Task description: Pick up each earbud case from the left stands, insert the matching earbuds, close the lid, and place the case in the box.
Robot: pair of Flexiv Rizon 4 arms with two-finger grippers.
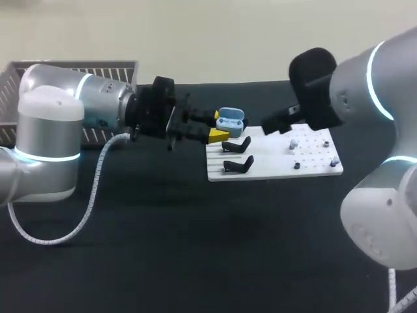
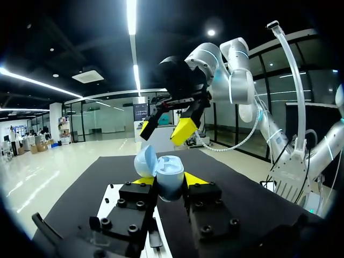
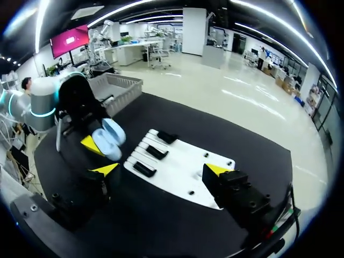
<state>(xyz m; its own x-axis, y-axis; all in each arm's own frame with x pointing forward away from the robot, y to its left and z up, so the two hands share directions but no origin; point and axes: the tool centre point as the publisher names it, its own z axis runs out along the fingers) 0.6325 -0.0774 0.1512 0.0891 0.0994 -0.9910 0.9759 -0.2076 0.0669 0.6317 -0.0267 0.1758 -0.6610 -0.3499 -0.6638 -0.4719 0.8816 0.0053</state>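
L gripper [image 1: 219,126] is clamped on the earbud case [image 1: 230,120]. In the left wrist view both yellow fingertips [image 2: 143,180] press the case's [image 2: 167,174] sides, one per side. The case is light blue w/ its lid [image 2: 145,160] swung open, and it's held in the air, off the table [image 1: 163,248], just over the white board's [image 1: 313,171] far-left corner.

R gripper [image 1: 275,124] hangs over the board's far edge, near the middle. Its fingers are spread wide w/ nothing between them. Seen from the left wrist it sits just ahead of the case, tips apart [image 2: 164,129]. In its own view the fingers [image 3: 161,170] straddle open air above the board [image 3: 188,174], and the case [image 3: 107,141] is beyond the board's left end, in the other claw [image 3: 99,144].

Black stands [image 1: 236,145] sit in a row on the board's left part; two show in the head view, three [image 3: 156,152] from the right wrist. A few small bits [image 1: 295,165] sit on the board's right half, too small to tell what they are.

Wire basket [image 1: 78,68] is well left of the board, at the table's far side.
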